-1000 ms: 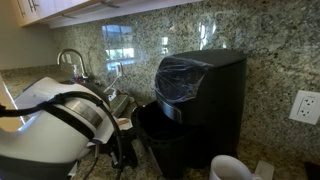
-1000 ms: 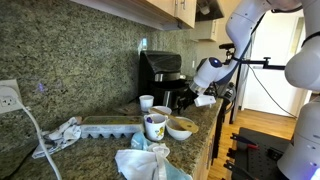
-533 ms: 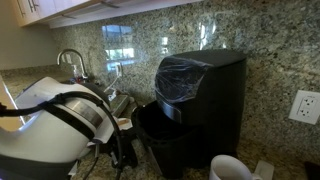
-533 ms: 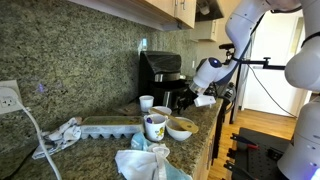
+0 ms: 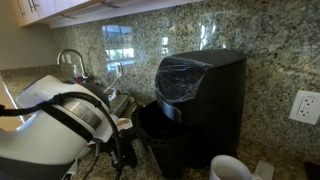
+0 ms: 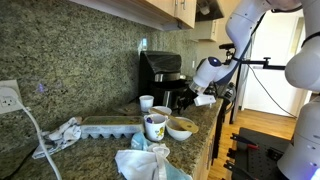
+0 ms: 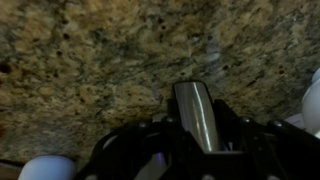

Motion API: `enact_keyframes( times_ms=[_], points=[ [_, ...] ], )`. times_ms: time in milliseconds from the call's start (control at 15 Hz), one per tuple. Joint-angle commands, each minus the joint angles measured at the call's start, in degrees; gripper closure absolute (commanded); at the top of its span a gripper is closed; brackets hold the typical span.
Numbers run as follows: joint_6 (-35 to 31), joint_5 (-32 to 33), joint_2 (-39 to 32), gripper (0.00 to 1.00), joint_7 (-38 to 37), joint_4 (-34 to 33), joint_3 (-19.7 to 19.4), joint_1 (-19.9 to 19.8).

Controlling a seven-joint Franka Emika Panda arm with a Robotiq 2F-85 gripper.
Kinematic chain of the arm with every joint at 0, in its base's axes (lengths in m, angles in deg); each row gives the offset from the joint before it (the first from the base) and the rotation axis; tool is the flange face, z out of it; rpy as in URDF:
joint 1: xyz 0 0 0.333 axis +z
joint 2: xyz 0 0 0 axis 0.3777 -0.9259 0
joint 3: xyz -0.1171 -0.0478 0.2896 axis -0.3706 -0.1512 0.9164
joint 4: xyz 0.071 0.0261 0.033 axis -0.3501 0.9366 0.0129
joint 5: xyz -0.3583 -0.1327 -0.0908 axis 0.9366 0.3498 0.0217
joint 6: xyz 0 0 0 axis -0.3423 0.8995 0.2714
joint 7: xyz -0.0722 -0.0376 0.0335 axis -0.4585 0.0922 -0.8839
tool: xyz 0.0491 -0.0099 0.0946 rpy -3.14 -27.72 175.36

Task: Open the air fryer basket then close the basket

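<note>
The arm (image 5: 55,120), nearest in an exterior view, is stretched in low over the counter (image 7: 100,60) so that the wrist is level with the lower front of the air fryer (image 5: 205,85), the height from which a straight pull or push can be given. The gripper (image 7: 197,130) is seen in the wrist view with its fingers drawn narrow around the handle (image 7: 193,108), whose silver strip lies between them; the hold seems to be kept because the drawer can be moved either way only by that handle. Beyond it, the air fryer basket (image 5: 152,128) appears to be drawn partway out of the body, its dark hollow exposed in front of the glossy panel, which suggests that the opening is done or nearly done and the closing push is not yet made. The basket's long axis is level with the counter and runs from the body toward the counter's front edge, and the handle points away from the wall, toward the arm. A white mug (image 5: 228,168) is set just beside the fryer, nearer the front edge and clear of the basket's line of travel. The fryer itself is stood at the back edge of the counter against the speckled stone wall (image 5: 270,50), presumably so that a push on the basket is braced.
</note>
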Motion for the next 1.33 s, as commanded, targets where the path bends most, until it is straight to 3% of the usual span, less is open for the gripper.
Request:
enact_keyframes(
  times_ms=[0,1267],
  points=[
    [-1.67,-3.11,0.12,0.84,1.22,-3.23,-0.24,1.04],
    [-2.73,-5.74,6.26,0.84,0.89,-3.74,1.37,0.12]
  ],
)
